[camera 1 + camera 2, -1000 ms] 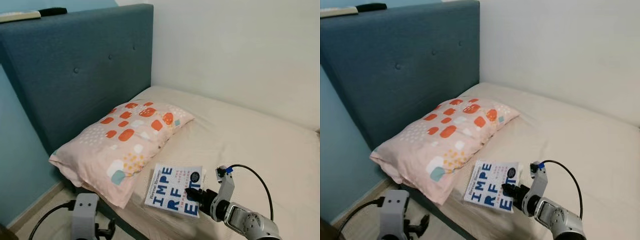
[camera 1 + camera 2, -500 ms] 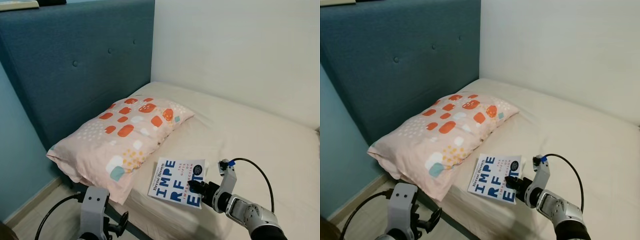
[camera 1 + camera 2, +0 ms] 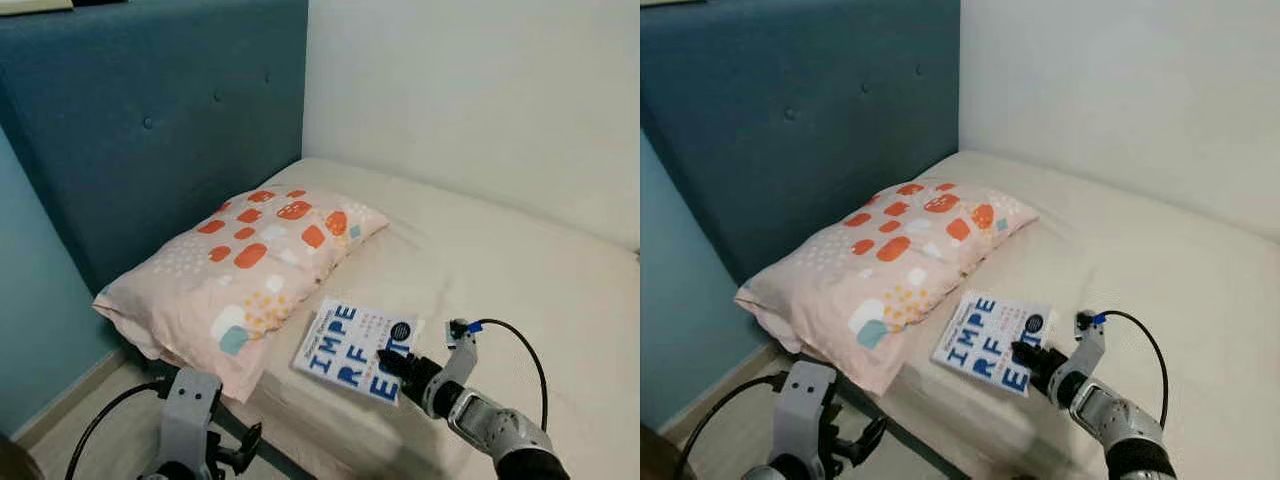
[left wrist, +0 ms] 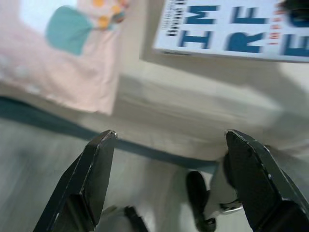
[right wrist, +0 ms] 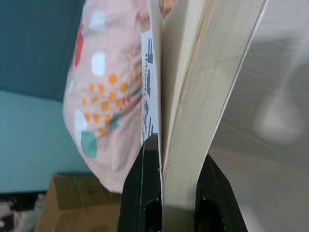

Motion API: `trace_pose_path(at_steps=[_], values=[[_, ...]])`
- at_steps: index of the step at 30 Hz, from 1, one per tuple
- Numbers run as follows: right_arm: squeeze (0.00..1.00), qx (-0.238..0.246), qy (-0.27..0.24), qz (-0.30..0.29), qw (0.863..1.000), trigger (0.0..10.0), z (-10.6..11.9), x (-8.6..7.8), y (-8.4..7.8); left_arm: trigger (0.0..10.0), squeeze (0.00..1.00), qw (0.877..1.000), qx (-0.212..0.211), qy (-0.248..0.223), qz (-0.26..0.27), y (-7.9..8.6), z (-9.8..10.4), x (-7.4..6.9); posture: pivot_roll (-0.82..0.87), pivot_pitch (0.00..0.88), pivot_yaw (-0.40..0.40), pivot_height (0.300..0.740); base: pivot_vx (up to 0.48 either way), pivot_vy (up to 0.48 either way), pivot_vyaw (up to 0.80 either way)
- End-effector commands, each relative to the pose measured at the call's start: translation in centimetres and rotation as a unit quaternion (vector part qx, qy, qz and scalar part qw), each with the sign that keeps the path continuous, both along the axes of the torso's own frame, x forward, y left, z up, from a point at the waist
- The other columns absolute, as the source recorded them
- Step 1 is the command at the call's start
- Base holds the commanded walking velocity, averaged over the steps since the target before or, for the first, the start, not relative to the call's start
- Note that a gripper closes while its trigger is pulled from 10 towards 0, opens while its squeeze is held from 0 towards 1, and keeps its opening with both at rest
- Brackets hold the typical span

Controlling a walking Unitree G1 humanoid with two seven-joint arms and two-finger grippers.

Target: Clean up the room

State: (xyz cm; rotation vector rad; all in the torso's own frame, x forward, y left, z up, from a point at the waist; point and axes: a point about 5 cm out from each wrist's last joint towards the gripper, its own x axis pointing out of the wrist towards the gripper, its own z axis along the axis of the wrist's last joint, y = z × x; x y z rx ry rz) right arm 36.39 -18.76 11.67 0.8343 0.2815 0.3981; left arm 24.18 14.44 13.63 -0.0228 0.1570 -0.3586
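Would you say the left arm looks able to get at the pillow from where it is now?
Probably yes: the left gripper hangs open below the bed's edge, with the pillow overhanging just above and nothing between; the right gripper holds the book.

One pillow (image 3: 240, 270) with orange spots is lying on one bed, one book (image 3: 352, 348) with big blue letters is held in the right gripper, and two robot grippers are showing, left (image 4: 169, 183) and right (image 3: 392, 364).

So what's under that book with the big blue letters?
Under the book is the beige bed sheet. The right gripper pinches its right edge, lifting it slightly. Whatever lies beneath its middle is covered, so I can't tell.
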Motion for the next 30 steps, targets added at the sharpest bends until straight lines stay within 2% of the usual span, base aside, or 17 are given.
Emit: trace_pose_path(at_steps=[1, 5, 6, 12, 20, 26, 30], values=[[0.0, 0.024, 0.001, -0.011, 1.0, 10.0, -0.5, -0.2, -0.1, 10.0, 0.0, 1.0, 0.0, -0.005, -0.018, -0.3, 0.2, -0.4, 0.04, 0.375, -0.056, 0.597, 0.0, 0.0, 0.0], [0.0, 0.033, 0.022, -0.003, 0.999, 10.0, -1.4, -0.4, 0.7, 10.0, 0.0, 0.998, -0.02, -0.026, -0.048, -1.2, 1.0, -0.6, 0.05, 0.396, -0.058, 0.597, 0.0, 0.0, 0.0], [0.0, 0.009, 0.044, 0.013, 0.999, 10.0, -2.7, -0.7, 1.7, 10.0, 0.0, 0.994, -0.037, -0.045, -0.089, -2.3, 2.0, -1.3, 0.07, 0.421, -0.063, 0.597, 0.0, 0.0, 0.0], [0.0, -0.028, 0.053, 0.036, 0.998, 10.0, -3.5, -1.0, 2.5, 10.0, 0.0, 0.99, -0.036, -0.055, -0.121, -2.8, 3.0, -2.0, 0.08, 0.456, -0.073, 0.597, 0.0, 0.0, 0.0], [0.0, -0.064, 0.056, 0.017, 0.996, 10.0, -3.2, -0.6, 1.5, 10.0, 0.0, 0.99, -0.027, -0.062, -0.12, -2.8, 3.8, -2.4, 0.09, 0.474, -0.089, 0.597, 0.0, 0.0, 0.0], [0.0, -0.059, 0.04, -0.024, 0.997, 10.0, -2.7, 0.0, 1.5, 10.0, 0.0, 0.987, -0.05, -0.062, -0.138, -3.3, 4.2, -2.8, 0.09, 0.473, -0.086, 0.597, 0.0, 0.0, 0.0], [0.0, -0.034, 0.034, -0.057, 0.997, 10.0, -2.5, 0.2, 1.5, 10.0, 0.0, 0.984, -0.057, -0.06, -0.156, -3.9, 4.4, -3.1, 0.1, 0.472, -0.079, 0.597, 0.0, 0.0, 0.0]])
